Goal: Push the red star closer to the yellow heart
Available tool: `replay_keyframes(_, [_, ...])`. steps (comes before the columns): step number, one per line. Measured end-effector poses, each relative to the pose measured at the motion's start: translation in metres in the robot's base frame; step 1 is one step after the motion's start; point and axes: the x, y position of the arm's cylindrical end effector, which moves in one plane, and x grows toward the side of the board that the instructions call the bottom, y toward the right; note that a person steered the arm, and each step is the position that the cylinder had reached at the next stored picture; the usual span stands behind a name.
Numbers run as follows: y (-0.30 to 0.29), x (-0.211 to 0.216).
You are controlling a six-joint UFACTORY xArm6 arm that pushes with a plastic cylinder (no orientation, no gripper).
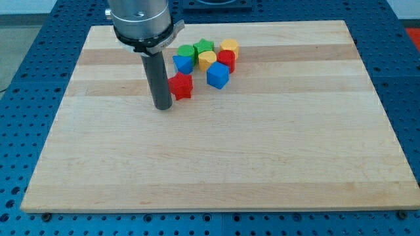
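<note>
In the camera view we see my tip point(163, 106) resting on the wooden surface point(216, 157), just at the view's left of the red star point(181, 86) and touching it or nearly so. We carry no hand, only the straight dark rod, so there is nothing to open or close. The red star lies at the lower left edge of a cluster of blocks. The yellow heart point(207, 59) sits up and to the view's right of it, near but apart, in the middle of the cluster. Around the heart we see a blue block point(184, 63), a green block point(186, 51), a green star point(204, 46), a yellow block point(229, 46), a red block point(226, 60) and a blue cube point(218, 75).
</note>
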Motion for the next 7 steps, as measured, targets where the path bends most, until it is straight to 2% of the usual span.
replay_keyframes(2, [0.031,-0.015])
replay_keyframes(5, [0.004,-0.012])
replay_keyframes(7, [0.054,-0.036])
